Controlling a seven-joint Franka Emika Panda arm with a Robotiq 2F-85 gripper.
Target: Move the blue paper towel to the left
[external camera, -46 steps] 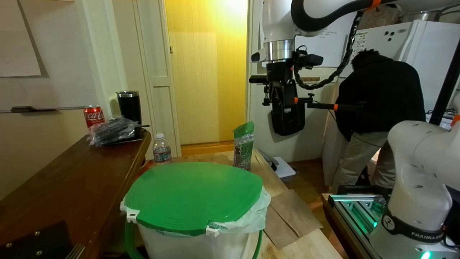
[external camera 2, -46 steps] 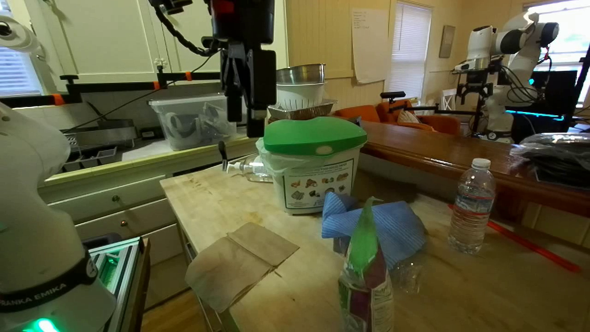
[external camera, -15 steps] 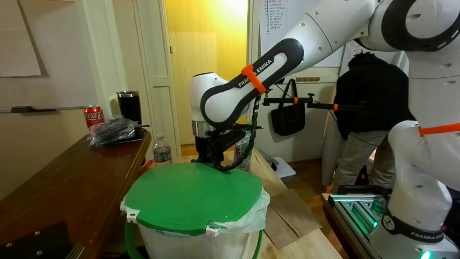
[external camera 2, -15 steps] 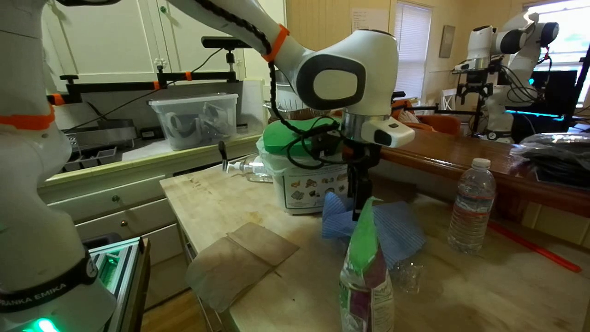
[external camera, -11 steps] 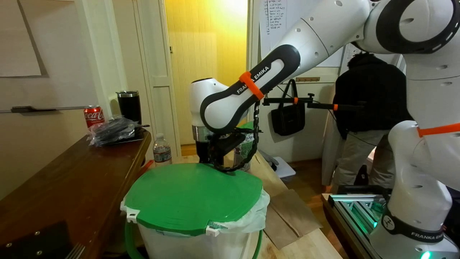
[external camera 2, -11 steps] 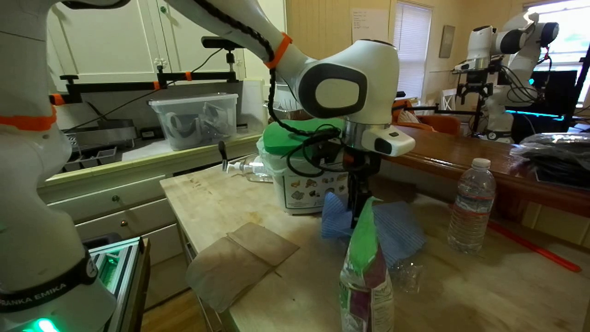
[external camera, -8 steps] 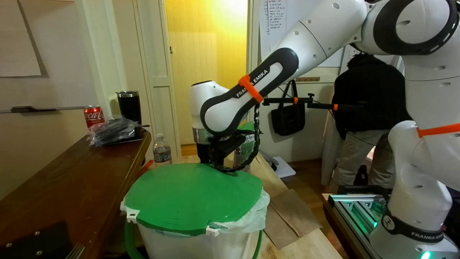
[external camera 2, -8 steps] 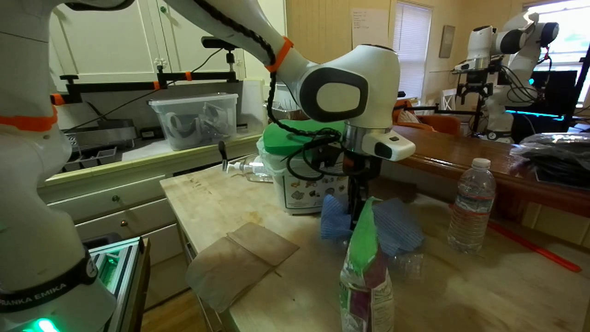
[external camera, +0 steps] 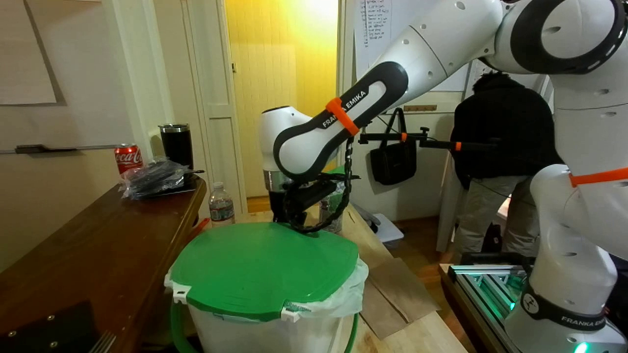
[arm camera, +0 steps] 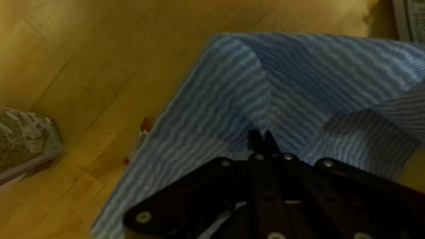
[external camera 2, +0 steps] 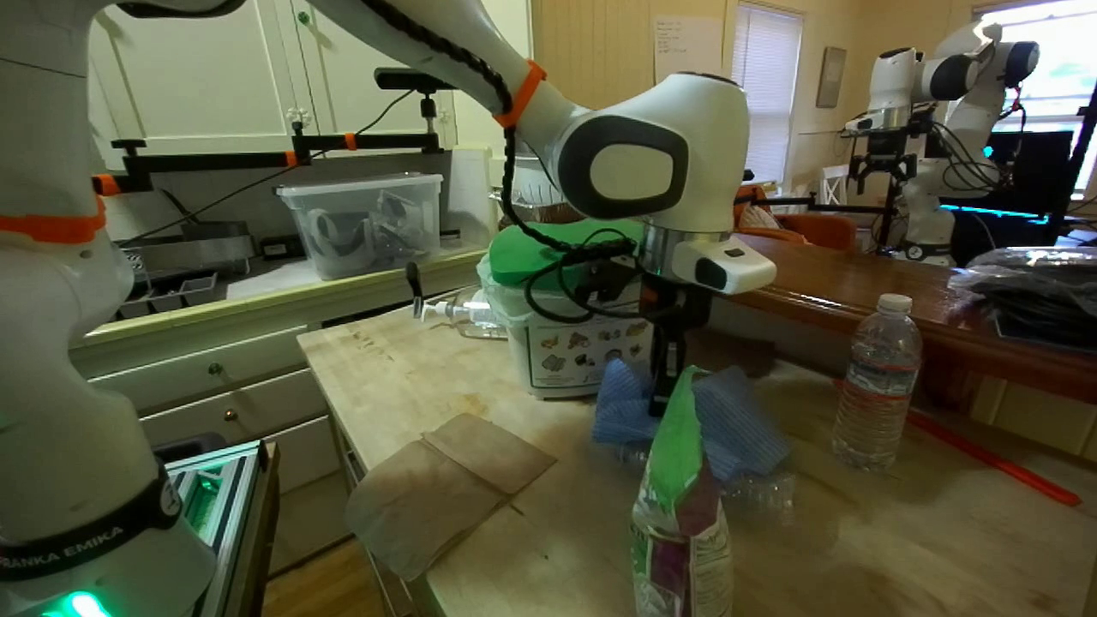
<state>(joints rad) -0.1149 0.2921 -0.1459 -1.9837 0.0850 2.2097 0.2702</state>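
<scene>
The blue paper towel (external camera 2: 741,424) lies draped in folds on the wooden table, its middle partly covered by a standing bag in an exterior view. Fine stripes run across the towel (arm camera: 212,109) in the wrist view, and creases gather at my fingertips. My gripper (arm camera: 261,134) points down with its fingers together, shut on a pinch of the cloth. From outside, the gripper (external camera 2: 658,407) shows dark above the towel, just behind the bag's green top. The bin's lid hides both the towel and my fingertips in an exterior view, where only the wrist (external camera: 279,201) shows.
A white bin with a green lid (external camera: 265,269) stands close beside the arm. The green-and-purple bag (external camera 2: 681,523) is upright near the towel. A water bottle (external camera 2: 878,386), a red strip (external camera 2: 994,458) and folded brown paper (external camera 2: 454,488) are also on the table. Clear plastic (external camera 2: 763,497) sits under the towel.
From high beside the bin, my gripper has come down onto the towel and closed. Over the last half second it has risen slightly, and the towel's folds have shifted with it.
</scene>
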